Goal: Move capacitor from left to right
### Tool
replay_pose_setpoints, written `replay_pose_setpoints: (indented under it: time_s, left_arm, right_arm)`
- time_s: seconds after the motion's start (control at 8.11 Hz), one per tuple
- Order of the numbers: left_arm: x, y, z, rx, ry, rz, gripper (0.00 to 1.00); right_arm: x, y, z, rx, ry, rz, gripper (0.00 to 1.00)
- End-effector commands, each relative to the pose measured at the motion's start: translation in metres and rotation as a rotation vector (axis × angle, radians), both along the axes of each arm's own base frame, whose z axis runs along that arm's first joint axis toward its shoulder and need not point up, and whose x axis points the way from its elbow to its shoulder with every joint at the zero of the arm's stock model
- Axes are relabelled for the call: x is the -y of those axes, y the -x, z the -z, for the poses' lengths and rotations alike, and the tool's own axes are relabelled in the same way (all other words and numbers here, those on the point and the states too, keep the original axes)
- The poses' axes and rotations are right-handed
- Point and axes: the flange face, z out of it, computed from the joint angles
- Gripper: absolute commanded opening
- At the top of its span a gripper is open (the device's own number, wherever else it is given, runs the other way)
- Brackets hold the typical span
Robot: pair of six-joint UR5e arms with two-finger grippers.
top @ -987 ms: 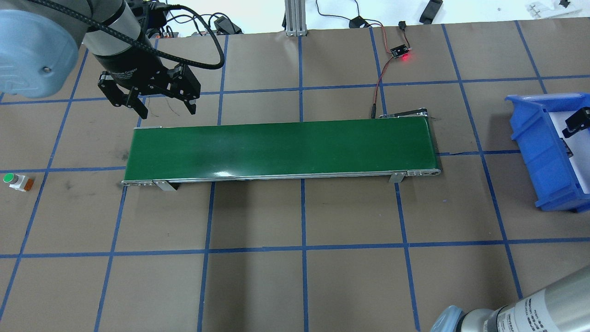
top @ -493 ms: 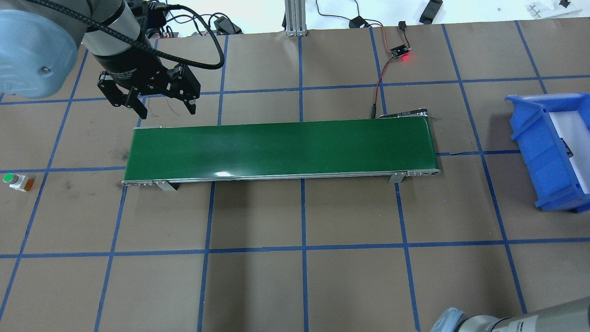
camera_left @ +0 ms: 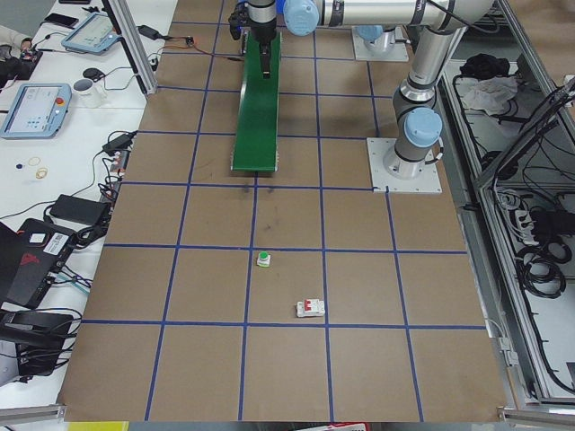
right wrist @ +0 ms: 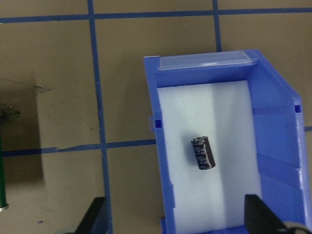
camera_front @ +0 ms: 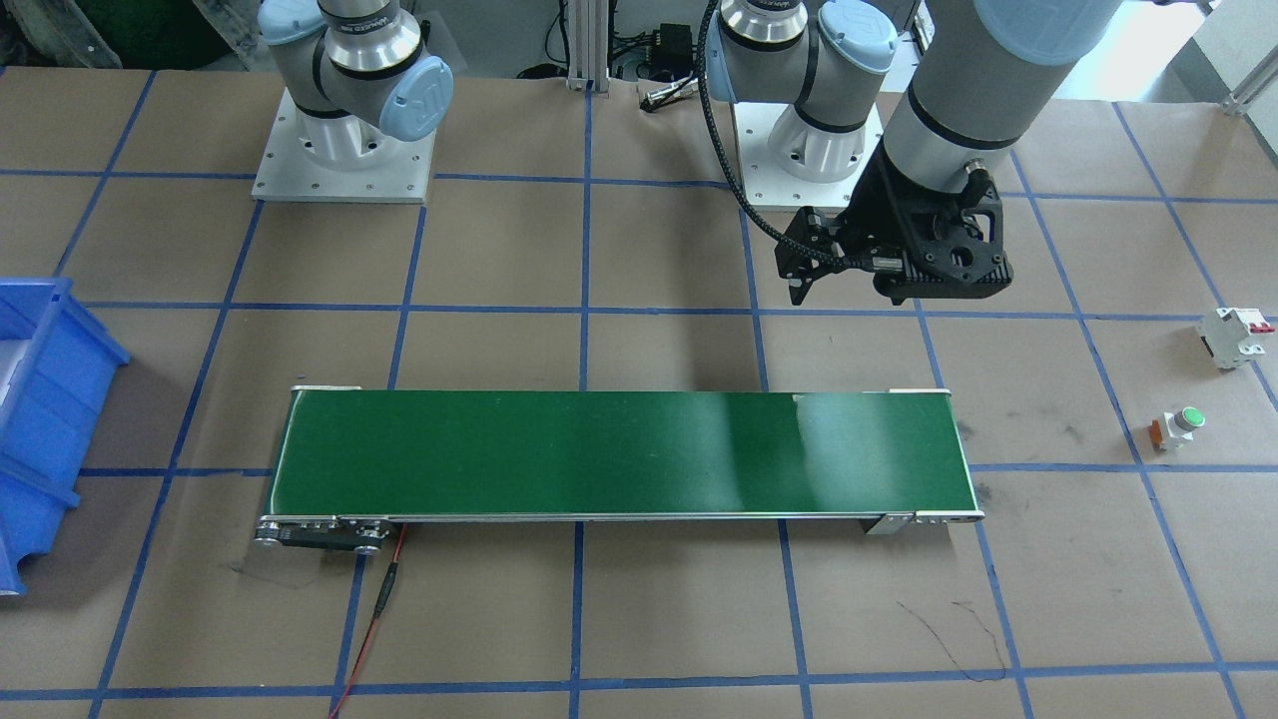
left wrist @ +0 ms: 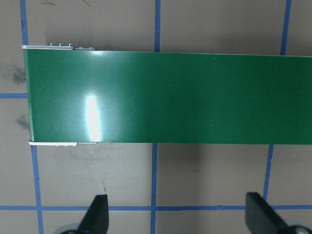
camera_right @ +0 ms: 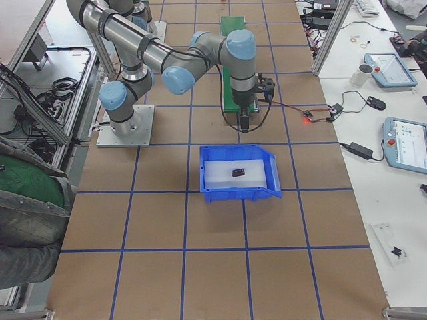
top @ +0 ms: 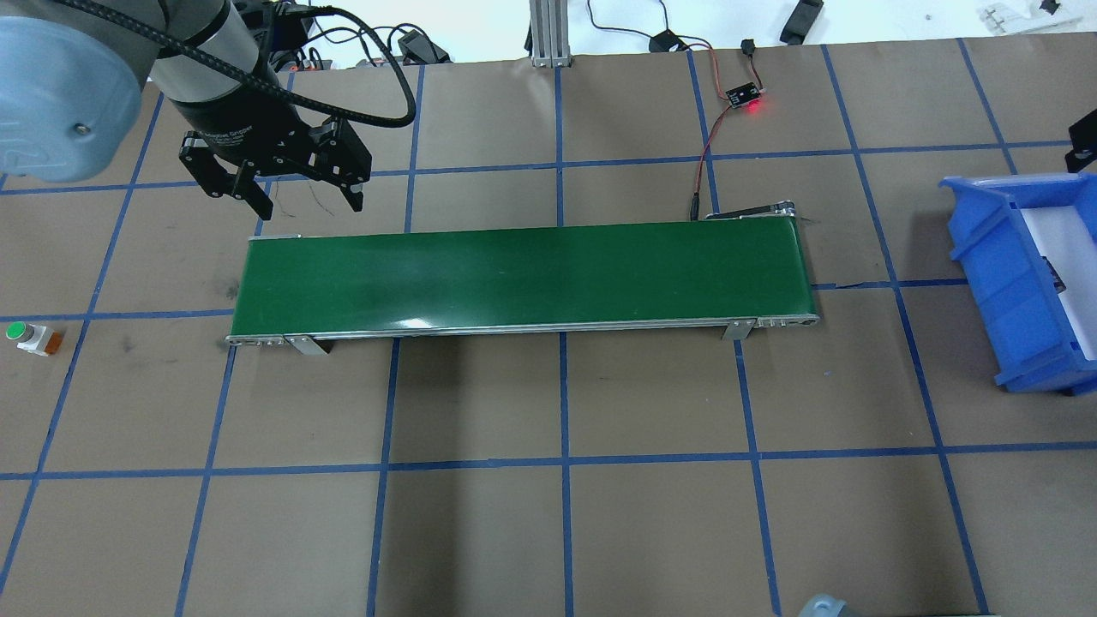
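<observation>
The capacitor [right wrist: 203, 153], a stubby black cylinder, lies on its side on the white floor of the blue bin [right wrist: 278, 161]. It also shows in the exterior right view [camera_right: 238, 173]. My right gripper [right wrist: 178, 217] is open and empty, high above the bin's wall on the conveyor side. In the overhead view only a black bit of it shows at the right edge [top: 1082, 146], beyond the bin [top: 998, 266]. My left gripper [top: 308, 204] is open and empty, hovering high over the left part of the green conveyor belt [top: 523, 274]. Its fingers frame the belt in the left wrist view [left wrist: 178, 217].
A white push button with green cap [top: 30, 337] and a white circuit breaker with red tab [camera_front: 1236, 335] lie on the brown paper on my left. A small board with a red light [top: 746, 94] and its wires lie behind the conveyor's right end.
My right gripper has pulled back from over the bin towards the far side, and its forearm has left the bottom of the overhead view. The left arm has barely moved.
</observation>
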Motion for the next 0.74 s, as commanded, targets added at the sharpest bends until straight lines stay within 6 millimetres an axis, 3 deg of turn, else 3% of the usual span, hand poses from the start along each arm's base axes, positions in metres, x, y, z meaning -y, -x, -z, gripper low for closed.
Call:
replay_pose_setpoints:
  time_s: [0.0, 0.25, 0.37, 0.62]
  left_arm:
    - [0.000, 0.000, 0.001, 0.000, -0.001, 0.000, 0.98]
    - [0.001, 0.000, 0.000, 0.000, 0.002, 0.000, 0.99]
    - [0.001, 0.000, 0.000, 0.000, 0.002, 0.000, 0.99]
    - [0.000, 0.000, 0.001, 0.000, -0.001, 0.000, 0.99]
  right_arm:
    - [0.003, -0.091, -0.017, 0.046, -0.019, 0.019, 1.00]
    - [-0.002, -0.183, -0.037, 0.063, 0.024, 0.048, 1.00]
    - [-0.003, -0.225, -0.038, 0.076, 0.031, 0.040, 1.00]
    - [-0.008, -0.280, -0.034, 0.089, 0.023, 0.007, 1.00]
